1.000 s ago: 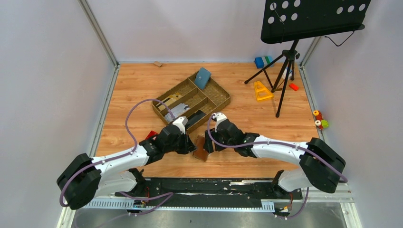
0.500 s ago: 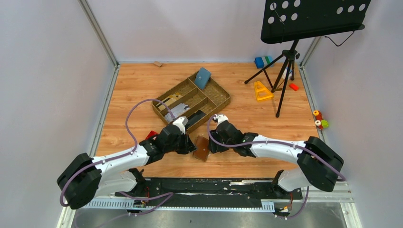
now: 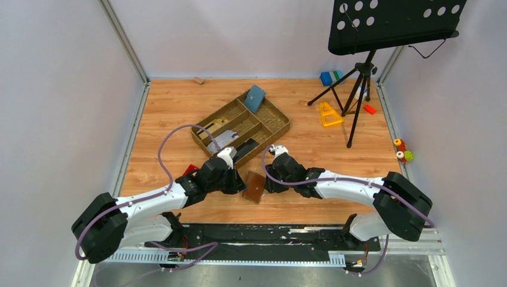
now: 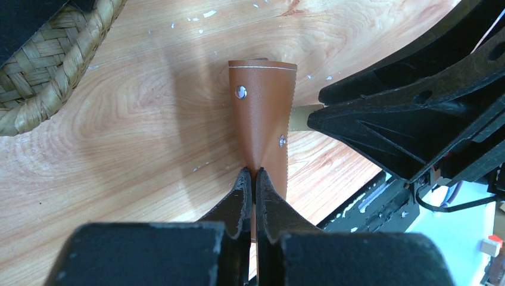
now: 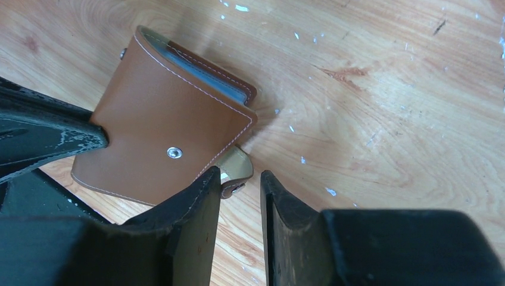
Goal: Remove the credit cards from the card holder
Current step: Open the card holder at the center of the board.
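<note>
The brown card holder (image 3: pixel 254 186) stands on edge on the wooden table between my two grippers, folded nearly closed. My left gripper (image 4: pixel 250 173) is shut on the holder's (image 4: pixel 262 113) near cover edge. My right gripper (image 5: pixel 240 174) is at the other side, jaws a little apart. The holder's small closing tab (image 5: pixel 237 168) sits between its tips, against the left finger. Grey sleeves (image 5: pixel 208 80) show at the holder's (image 5: pixel 161 131) open edge. The credit cards are hidden inside. In the top view the right gripper (image 3: pixel 267 184) touches the holder's right side.
A woven tray (image 3: pixel 277 127) with compartments lies just behind the grippers, and a teal pouch (image 3: pixel 254 98) leans in it. A red object (image 3: pixel 190 170) sits by the left arm. A music stand's tripod (image 3: pixel 357 81) and a yellow piece (image 3: pixel 329 113) stand at back right.
My right gripper has come down slightly at the card holder and its jaws have narrowed around the closing tab. The left gripper has kept its hold without moving.
</note>
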You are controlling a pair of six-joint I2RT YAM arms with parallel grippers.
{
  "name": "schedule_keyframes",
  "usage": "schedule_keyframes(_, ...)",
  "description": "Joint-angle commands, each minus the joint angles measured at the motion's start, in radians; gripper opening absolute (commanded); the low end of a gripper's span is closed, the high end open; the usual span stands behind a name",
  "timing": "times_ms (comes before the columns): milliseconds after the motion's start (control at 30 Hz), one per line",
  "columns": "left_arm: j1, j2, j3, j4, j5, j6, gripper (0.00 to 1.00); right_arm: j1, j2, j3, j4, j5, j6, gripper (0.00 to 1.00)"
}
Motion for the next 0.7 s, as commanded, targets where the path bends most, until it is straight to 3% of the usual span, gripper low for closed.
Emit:
schedule_keyframes(0,-0.006,-0.012,0.017,0.018,-0.019,0.015,0.00,0.004,-0.002,-0.023,0.030,-0.005,0.040,0.31)
schedule_keyframes(133,-0.006,-0.012,0.016,0.013,-0.025,0.017,0.00,0.004,0.000,-0.038,0.047,-0.017,0.063,0.32)
schedule_keyframes(233,-0.006,-0.014,0.016,0.008,-0.033,0.020,0.00,0.003,0.010,-0.038,0.037,-0.017,0.070,0.40)
schedule_keyframes(367,-0.007,-0.016,0.017,0.001,-0.040,0.025,0.00,0.004,0.008,-0.046,0.032,-0.016,0.079,0.41)
schedule_keyframes(467,-0.008,-0.015,0.017,0.000,-0.043,0.025,0.00,0.004,-0.002,-0.054,0.040,-0.016,0.082,0.35)
schedule_keyframes(667,-0.009,-0.014,0.017,-0.007,-0.052,0.034,0.00,0.004,-0.026,-0.054,0.043,-0.006,0.075,0.12)
